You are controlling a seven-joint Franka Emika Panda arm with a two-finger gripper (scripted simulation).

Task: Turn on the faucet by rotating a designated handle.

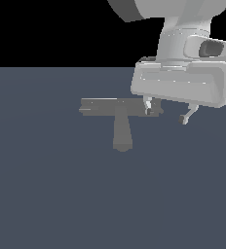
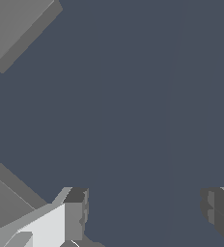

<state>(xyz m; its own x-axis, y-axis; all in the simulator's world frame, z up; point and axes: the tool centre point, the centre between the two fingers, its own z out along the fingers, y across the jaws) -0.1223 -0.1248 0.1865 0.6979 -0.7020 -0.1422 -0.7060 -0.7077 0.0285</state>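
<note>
The faucet [image 1: 116, 108] is a flat matte-grey T shape lying on the dark floor, with a long crossbar and a thicker round-ended stem [image 1: 122, 136] pointing toward the camera. My white gripper [image 1: 166, 114] hangs over the crossbar's end on the exterior view's right. It is open. One fingertip [image 1: 147, 108] is at that crossbar end, the other [image 1: 184, 118] is off to the right, clear of the faucet. In the wrist view the two fingertips [image 2: 75, 212] stand wide apart with bare floor between them, and grey faucet parts [image 2: 17, 29] show at the edges.
The dark blue-grey floor [image 1: 61, 194] spreads all around the faucet. The arm's large white wrist body [image 1: 183, 78] hides the area behind the crossbar's right end.
</note>
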